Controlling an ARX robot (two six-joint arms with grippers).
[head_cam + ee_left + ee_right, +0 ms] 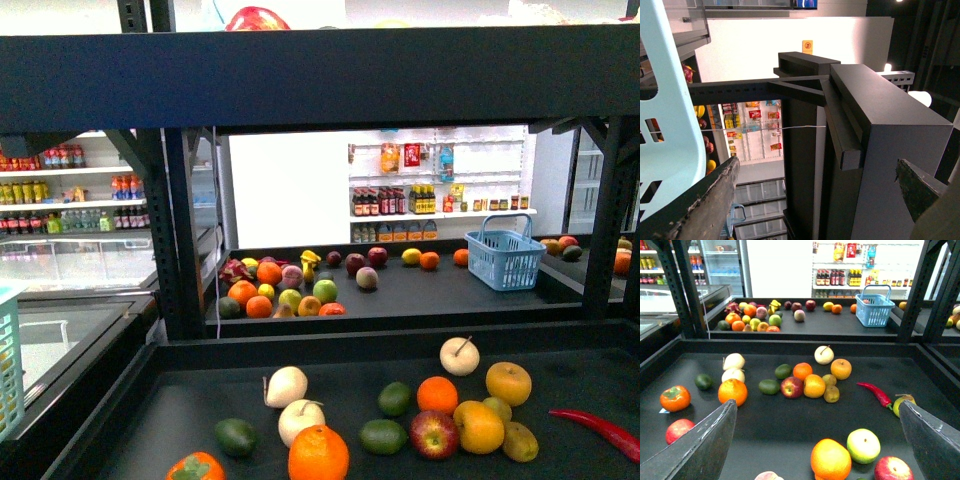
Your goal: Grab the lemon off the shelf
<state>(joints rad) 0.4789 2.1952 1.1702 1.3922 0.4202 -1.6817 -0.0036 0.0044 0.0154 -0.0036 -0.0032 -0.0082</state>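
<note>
The lemon (478, 427) is a yellow oval fruit in a cluster on the near tier of the black shelf (330, 345), between a red apple (434, 434) and a rounder golden fruit (508, 383). It also shows in the right wrist view (814, 385). My right gripper (816, 405) is open and empty above the near tier (790, 346), short of the lemon. My left gripper (817, 161) is open and empty, facing a black shelf post (880, 150). Neither gripper shows in the front view.
Oranges (318, 452), limes (383, 436), pale pears (459, 356) and a red chilli (600, 428) lie around the lemon. An orange fruit (830, 459) and a green apple (863, 445) lie near my right gripper. A blue basket (505, 252) and more fruit sit on the far tier. A pale basket (665, 125) hangs beside my left gripper.
</note>
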